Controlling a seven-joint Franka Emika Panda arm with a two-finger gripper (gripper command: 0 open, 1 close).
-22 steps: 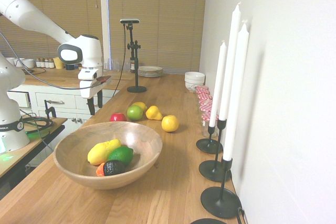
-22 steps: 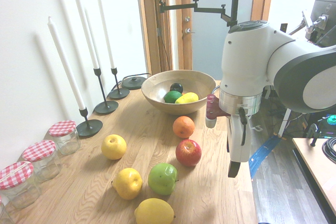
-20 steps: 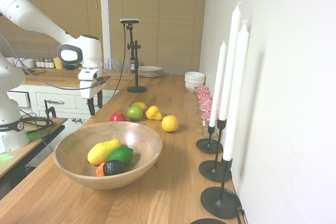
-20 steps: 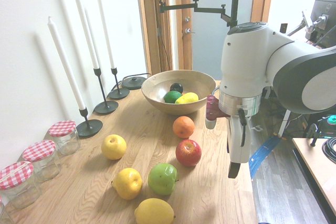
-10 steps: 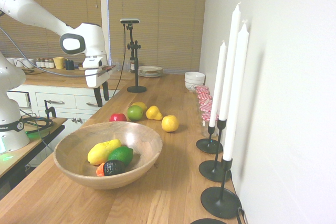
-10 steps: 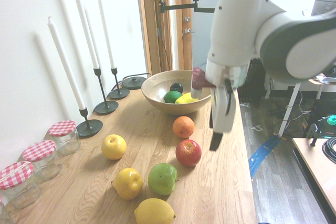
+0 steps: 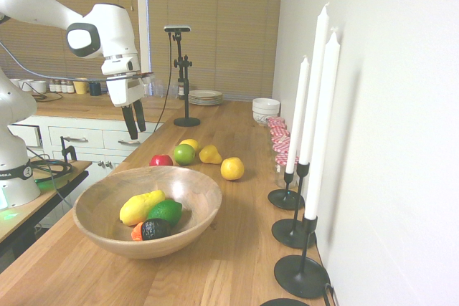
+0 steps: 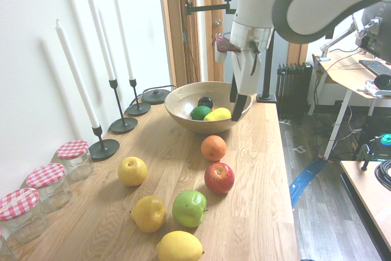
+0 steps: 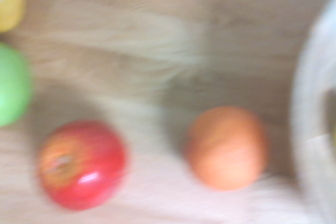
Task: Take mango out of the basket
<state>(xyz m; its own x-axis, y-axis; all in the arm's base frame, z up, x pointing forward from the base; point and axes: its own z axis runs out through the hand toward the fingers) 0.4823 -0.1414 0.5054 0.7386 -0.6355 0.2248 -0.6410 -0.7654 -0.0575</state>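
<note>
The basket [image 7: 147,209] stands on the wooden counter [image 7: 229,249] and serves as the landmark here. Inside it the mango [image 7: 141,207] lies against the wall on the robot's side, touching a green fruit [image 7: 166,211] beside it; a dark round fruit [image 7: 155,229] and a bit of something orange-red sit just in front of those two, toward the first exterior camera. In the second exterior view the mango [image 8: 218,114] shows over the rim of the basket [image 8: 183,111], next to the green fruit [image 8: 200,112] and the dark one [image 8: 205,101]. The gripper [image 7: 134,121] hangs in the air above the counter, beyond the basket and clear of its rim, pointing steeply down with its fingers [image 7: 140,116] spread wide and nothing between them. From the opposite side the gripper [image 8: 238,99] overlaps the basket's near rim in the picture, fingers empty. Past the basket, on the bare counter, lie an orange [image 8: 214,148] nearest it, then a red apple [image 8: 219,178], a green apple [image 8: 189,208] and three yellow fruits farther off. The wrist view, blurred, shows the orange [image 9: 227,147] just beside the basket wall [image 9: 310,129], with the red apple [image 9: 81,163] next along. Three black candlesticks with white candles [image 7: 315,105] stand between the basket and the wall.
</note>
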